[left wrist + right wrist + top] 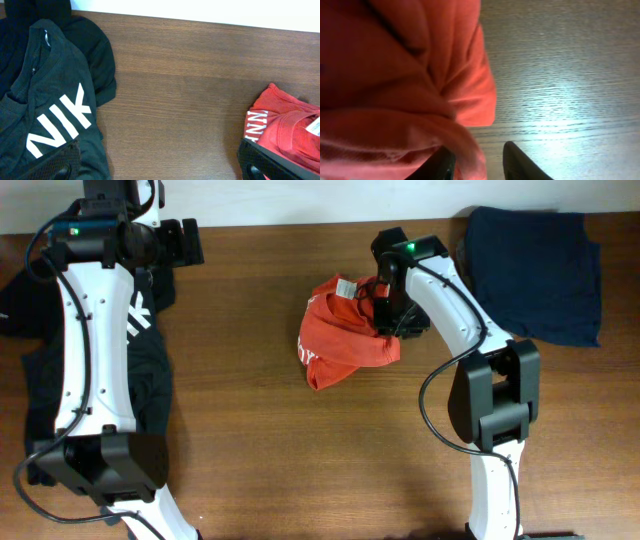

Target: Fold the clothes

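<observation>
The right gripper (476, 167) is opening at the edge of a bunched red T-shirt (340, 330), mid-table. The left gripper (157, 169) hangs spread wide, grasping nothing, beside a black T-shirt (45, 115).

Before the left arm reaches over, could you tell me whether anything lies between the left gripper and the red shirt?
Nothing visible does; only bare table separates the left gripper from the red shirt.
</observation>
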`<action>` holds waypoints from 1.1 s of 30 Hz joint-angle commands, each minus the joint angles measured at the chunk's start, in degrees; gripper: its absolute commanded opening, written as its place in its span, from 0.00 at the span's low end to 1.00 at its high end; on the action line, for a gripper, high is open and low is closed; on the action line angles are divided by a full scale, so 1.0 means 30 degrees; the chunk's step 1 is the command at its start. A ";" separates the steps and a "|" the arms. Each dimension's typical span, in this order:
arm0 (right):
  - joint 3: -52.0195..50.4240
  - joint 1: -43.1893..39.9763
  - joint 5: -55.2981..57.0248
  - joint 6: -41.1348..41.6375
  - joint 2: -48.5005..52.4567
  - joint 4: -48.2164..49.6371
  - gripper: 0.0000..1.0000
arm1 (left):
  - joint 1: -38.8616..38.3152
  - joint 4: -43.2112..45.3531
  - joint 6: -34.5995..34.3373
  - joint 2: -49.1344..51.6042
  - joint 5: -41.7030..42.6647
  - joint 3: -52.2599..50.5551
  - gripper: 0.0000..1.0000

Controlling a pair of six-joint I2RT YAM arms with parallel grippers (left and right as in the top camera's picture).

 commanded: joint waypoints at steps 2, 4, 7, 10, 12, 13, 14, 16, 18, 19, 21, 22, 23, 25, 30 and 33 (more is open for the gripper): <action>0.2652 -0.0211 -0.1457 -0.1632 -0.0794 -0.0386 0.41 | 0.0080 -0.0015 -0.0029 0.0168 -0.0284 -0.0117 0.99; 0.3963 -0.0204 -0.1443 -0.1829 -0.0794 -0.0554 0.46 | 0.0080 -0.0015 -0.0029 0.0168 -0.0277 -0.0117 0.99; 0.5399 -0.0204 -0.1443 -0.2193 -0.0794 -0.0270 0.51 | 0.0080 -0.0007 -0.0029 0.0168 -0.0277 -0.0117 0.99; 0.5450 -0.0204 -0.1749 -0.2266 -0.0780 0.0568 0.51 | 0.0080 0.0000 -0.0029 0.0168 -0.0284 -0.0117 0.99; 0.5289 -0.0175 -0.2047 -0.2346 -0.0532 0.0962 0.51 | 0.0080 0.0044 -0.0029 0.0168 -0.0284 -0.0117 0.99; 0.5246 -0.0124 -0.2295 -0.2499 -0.0342 0.1202 0.51 | 0.0080 0.0066 -0.0029 0.0168 -0.0284 -0.0117 0.99; 0.5231 -0.0080 -0.2521 -0.2630 -0.0175 0.1435 0.51 | 0.0080 0.0124 -0.0036 0.0168 -0.0284 -0.0117 0.99; 0.5231 0.0058 -0.2739 -0.2623 0.0233 0.2084 0.51 | 0.0080 0.0211 -0.0036 0.0168 -0.0284 -0.0117 0.99; 0.5231 0.0211 -0.2732 -0.2616 0.0583 0.2681 0.50 | 0.0080 0.0270 -0.0036 0.0168 -0.0284 -0.0117 0.99; 0.5231 0.0270 -0.2732 -0.2616 0.0794 0.3009 0.51 | 0.0080 0.0270 -0.0036 0.0168 -0.0284 -0.0117 0.99; 0.5224 0.0364 -0.2659 -0.2594 0.1137 0.3563 0.50 | 0.0073 0.0255 -0.0044 0.0168 -0.0277 -0.0117 0.99; 0.5231 0.0379 -0.2637 -0.2586 0.1348 0.3810 0.50 | 0.0058 0.0240 -0.0044 0.0168 -0.0277 -0.0117 0.99; 0.5231 0.0379 -0.2601 -0.2441 0.1457 0.3971 0.50 | 0.0058 0.0197 -0.0044 0.0168 -0.0270 -0.0117 0.99; 0.5231 0.0372 -0.2149 -0.1880 0.1982 0.4364 0.50 | 0.0066 0.0058 -0.0044 0.0168 -0.0277 -0.0117 0.99; 0.5231 0.0372 -0.2164 -0.1559 0.2514 0.5260 0.41 | 0.0058 -0.0015 -0.0044 0.0168 -0.0277 -0.0117 0.99; 0.5224 0.0372 -0.2142 -0.1443 0.2565 0.5960 0.16 | 0.0058 -0.0029 -0.0044 0.0168 -0.0277 -0.0117 0.99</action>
